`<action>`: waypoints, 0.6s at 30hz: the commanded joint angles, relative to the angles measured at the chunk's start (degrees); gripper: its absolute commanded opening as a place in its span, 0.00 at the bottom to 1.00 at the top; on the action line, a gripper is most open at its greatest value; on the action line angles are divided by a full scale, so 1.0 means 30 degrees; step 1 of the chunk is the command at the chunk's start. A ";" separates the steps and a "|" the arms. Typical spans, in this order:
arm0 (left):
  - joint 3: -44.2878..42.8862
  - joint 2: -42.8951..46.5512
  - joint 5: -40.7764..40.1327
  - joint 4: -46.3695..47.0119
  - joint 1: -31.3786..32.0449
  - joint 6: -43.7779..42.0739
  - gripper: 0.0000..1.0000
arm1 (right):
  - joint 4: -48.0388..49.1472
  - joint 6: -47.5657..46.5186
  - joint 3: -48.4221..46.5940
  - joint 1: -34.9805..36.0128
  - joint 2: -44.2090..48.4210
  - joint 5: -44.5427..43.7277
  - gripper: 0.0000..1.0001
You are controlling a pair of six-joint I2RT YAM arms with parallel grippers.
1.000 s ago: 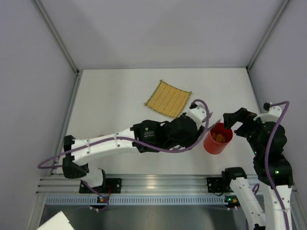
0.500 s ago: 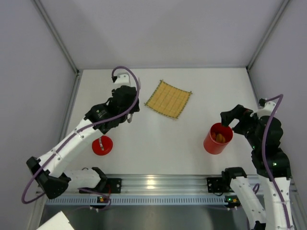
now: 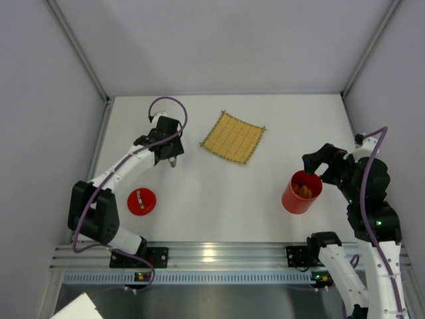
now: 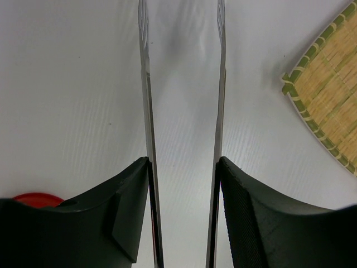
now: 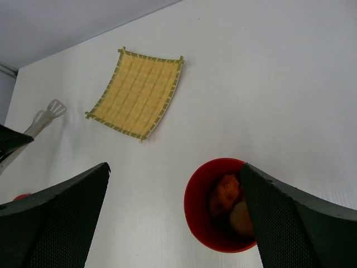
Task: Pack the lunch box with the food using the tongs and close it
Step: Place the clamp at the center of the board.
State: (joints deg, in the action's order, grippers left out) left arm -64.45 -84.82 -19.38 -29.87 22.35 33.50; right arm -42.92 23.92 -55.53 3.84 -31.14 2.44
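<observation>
Holding the tongs (image 4: pixel 146 111) lengthwise in its grip, the left pincer (image 4: pixel 184 162) hovers beside the mat (image 3: pixel 233 137); the lid (image 3: pixel 141 201) lies back toward that arm's base, well apart from the box (image 3: pixel 300 198), food (image 5: pixel 226 192) inside, below the wide right pincer (image 5: pixel 174 167).

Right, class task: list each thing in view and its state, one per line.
lunch box: upright, open.
food: inside the lunch box.
lid: off, flat on the table.
tongs: gripped, arms apart, nothing between them.
left gripper: part open, holding the tongs.
right gripper: open, empty.
mat: flat, bare.
</observation>
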 commanded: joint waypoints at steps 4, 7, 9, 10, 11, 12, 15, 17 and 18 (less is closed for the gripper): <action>0.0182 -0.1404 0.0922 0.2719 -0.0389 0.0319 0.59 | 0.0800 -0.0503 0.0052 -0.0224 0.0007 0.0272 0.99; 0.0241 -0.1990 0.0979 0.2836 -0.0447 0.0348 0.60 | 0.0829 -0.0503 0.0139 -0.0224 0.0007 0.0388 0.99; 0.0271 -0.2342 0.1039 0.2895 -0.0506 0.0378 0.61 | 0.0858 -0.0532 0.0198 -0.0224 0.0008 0.0360 1.00; 0.0300 -0.2517 0.1097 0.2924 -0.0506 0.0378 0.62 | 0.0858 -0.0533 0.0257 -0.0224 0.0007 0.0389 0.99; 0.0300 -0.2577 0.1184 0.2925 -0.0535 0.0378 0.63 | 0.0887 -0.0562 0.0257 -0.0224 -0.0022 0.0389 1.00; 0.0329 -0.2636 0.1243 0.2983 -0.0536 0.0349 0.63 | 0.0887 -0.0562 0.0257 -0.0224 -0.0022 0.0447 0.99; 0.0388 -0.2841 0.1478 0.2954 -0.0536 0.0348 0.65 | 0.0829 -0.0620 0.0228 -0.0224 -0.0110 0.0506 0.99; 0.0359 -0.2958 0.1566 0.2808 -0.0565 0.0378 0.67 | 0.0741 -0.0679 0.0199 -0.0253 -0.0197 0.0506 0.99; 0.0359 -0.2988 0.1595 0.2778 -0.0565 0.0407 0.70 | 0.0654 -0.0679 0.0199 -0.0224 -0.0227 0.0506 1.00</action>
State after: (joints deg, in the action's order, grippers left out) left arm -63.35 -93.71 -15.35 -23.99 21.06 34.06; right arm -42.92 22.90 -55.02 3.84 -31.31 3.25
